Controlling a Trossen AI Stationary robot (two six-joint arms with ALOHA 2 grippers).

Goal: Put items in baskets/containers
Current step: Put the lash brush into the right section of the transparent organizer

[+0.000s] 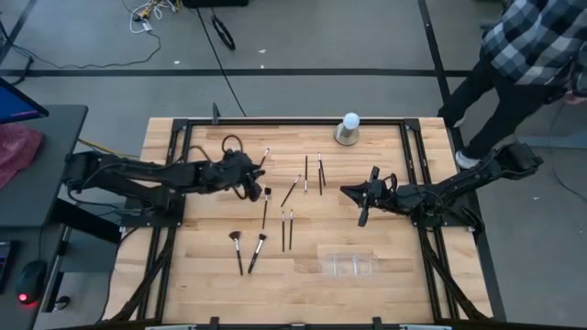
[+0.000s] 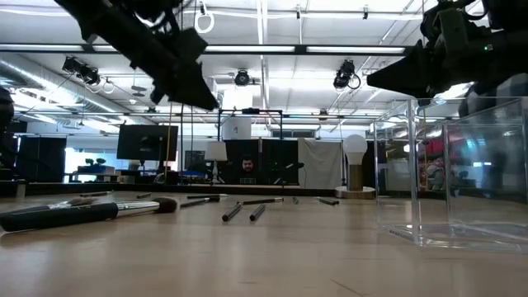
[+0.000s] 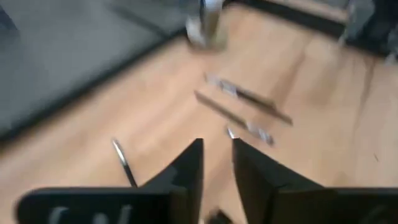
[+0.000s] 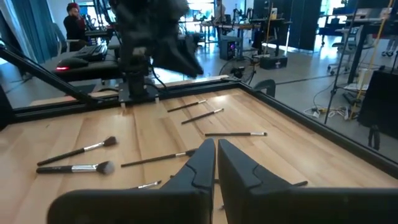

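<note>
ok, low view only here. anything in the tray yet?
Observer: No. From above, the clear tray is bare; every makeup brush lies on the wood.
Operator: which arm is closer to it?
Observer: The right gripper. It hangs just behind the tray, toward the table's middle, with nothing between its fingers.
Operator: and the left?
Observer: The left gripper is above the bristle end of a round-headed brush, left of centre, fingers apart and empty.
</note>
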